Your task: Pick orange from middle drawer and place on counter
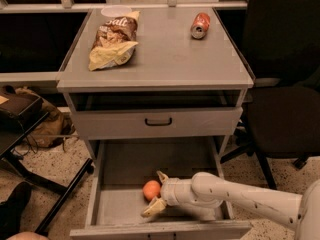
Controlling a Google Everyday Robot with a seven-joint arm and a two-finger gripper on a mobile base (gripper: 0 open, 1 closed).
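Note:
The orange point(150, 189) lies on the grey floor of the open middle drawer point(117, 206), near its front middle. My gripper point(157, 193) reaches into the drawer from the right on a white arm point(235, 196). Its two fingers stand apart, one fingertip point(161, 176) behind the orange and the other point(151, 209) in front of it. The orange sits between them, and I cannot tell whether either touches it. The counter point(170, 59) is the light-grey top of the cabinet above.
A chip bag point(114, 41), a white lid point(116, 10) and a red soda can point(200, 25) are on the counter. The closed top drawer front point(158, 121) overhangs the middle drawer. A black chair point(285, 99) stands at the right, and a bag point(42, 126) and black table legs at the left.

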